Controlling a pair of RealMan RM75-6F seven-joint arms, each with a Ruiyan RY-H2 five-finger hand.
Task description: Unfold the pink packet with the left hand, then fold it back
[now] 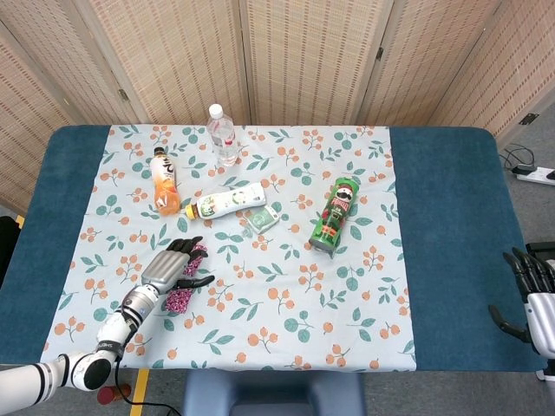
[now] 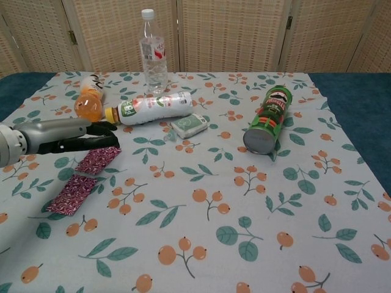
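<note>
Pink packet [image 2: 84,177] lay opened out flat on the flowery cloth [image 2: 201,226], near the left edge, and it looked thin, light and floppy, so I think it would bend easily and was best picked up by one short end. Just over its far end, the left hand [image 2: 67,136] had its fingers stretched out and held nothing. Way off at the right, the right hand [image 1: 529,295] hung past the table edge with its fingers apart, holding nothing.

A clear plastic water bottle [image 1: 223,134] with a white cap stands at 12 o'clock on the flowery cloth [image 1: 286,321]. An orange drink bottle [image 1: 164,181] lies at 10 o'clock, and a white bottle with a yellow cap [image 1: 229,200] lies near the middle beside a small green box [image 1: 262,218]. A green chip can [image 1: 334,215] lies at 3 o'clock.
</note>
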